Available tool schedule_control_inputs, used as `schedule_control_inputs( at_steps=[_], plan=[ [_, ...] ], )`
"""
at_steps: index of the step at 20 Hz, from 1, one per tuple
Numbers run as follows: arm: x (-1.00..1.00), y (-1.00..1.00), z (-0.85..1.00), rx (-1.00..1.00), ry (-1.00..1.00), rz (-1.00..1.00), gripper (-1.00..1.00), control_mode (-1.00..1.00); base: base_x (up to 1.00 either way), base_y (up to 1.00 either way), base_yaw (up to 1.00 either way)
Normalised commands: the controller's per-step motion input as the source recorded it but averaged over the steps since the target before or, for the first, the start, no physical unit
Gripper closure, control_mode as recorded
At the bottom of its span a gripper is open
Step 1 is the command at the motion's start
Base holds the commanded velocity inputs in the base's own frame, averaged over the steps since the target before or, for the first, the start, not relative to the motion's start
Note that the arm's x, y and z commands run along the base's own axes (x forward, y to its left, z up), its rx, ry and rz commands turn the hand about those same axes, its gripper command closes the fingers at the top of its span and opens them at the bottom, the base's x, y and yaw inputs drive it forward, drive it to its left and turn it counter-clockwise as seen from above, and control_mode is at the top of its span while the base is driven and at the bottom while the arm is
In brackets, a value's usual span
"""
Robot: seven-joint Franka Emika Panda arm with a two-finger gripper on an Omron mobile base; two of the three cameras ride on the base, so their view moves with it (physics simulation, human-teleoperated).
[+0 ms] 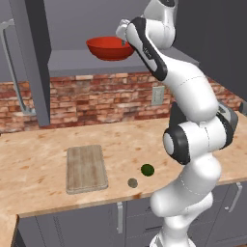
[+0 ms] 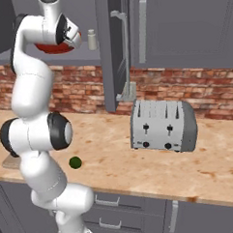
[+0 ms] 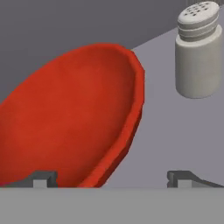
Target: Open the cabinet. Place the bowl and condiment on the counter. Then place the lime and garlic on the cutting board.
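left base view. the cabinet (image 1: 36, 58) stands open, its door swung out at the upper left. the bowl (image 1: 110, 48) sits at the front edge of the cabinet shelf (image 1: 72, 60), and the gripper (image 1: 126, 41) is at the bowl's right rim. on the counter (image 1: 38, 144) below, the cutting board (image 1: 86, 168) lies near the front edge, with the garlic (image 1: 132, 183) just beside its right front corner and the lime (image 1: 147, 169) a little further right; neither is on the board yet.

right base view. the arm largely hides the bowl (image 2: 49, 48); the condiment (image 2: 92, 40), a pale shaker, stands on the shelf to the bowl's right. the lime (image 2: 75, 162) lies near the counter's front edge, and a toaster (image 2: 162, 125) stands further right, towards the brick wall.

hand view. the fingers (image 3: 43, 179) straddle the near rim of the bowl (image 3: 70, 127), one tip inside the bowl and one outside, with a clear gap between them; they look spread and not yet clamped, though contact with the rim cannot be confirmed. the condiment (image 3: 197, 52) stands apart from the bowl, upper right.

risk, as a judgement: a thin, sloping rim gives a poor hold, so the bowl could tip or slip off the shelf edge on lifting. a sideways swing could also knock the shaker over.
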Motion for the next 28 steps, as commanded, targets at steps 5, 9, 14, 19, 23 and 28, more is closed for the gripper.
schedule_control_inputs(
  at_steps=[5,9,14,19,23,28],
  plan=[
    [0.55,0.19,-0.01,0.0,-0.02,-0.06,-1.0,-1.0,0.0,0.0,0.0],
    [0.13,0.13,-0.12,0.0,-0.01,-0.03,-1.0,-1.0,0.0,0.0,0.0],
    [-0.02,0.16,-0.21,0.01,-0.02,-0.04,1.0,-1.0,0.0,0.0,0.0],
    [0.0,0.07,-0.18,0.01,-0.06,-0.1,1.0,-1.0,0.0,0.0,0.0],
    [-0.43,0.12,0.0,0.03,-0.05,-0.09,1.0,-1.0,0.0,0.0,0.0],
    [-0.96,0.27,0.0,0.07,0.0,-0.03,1.0,-1.0,0.0,0.0,0.0]
  ],
)
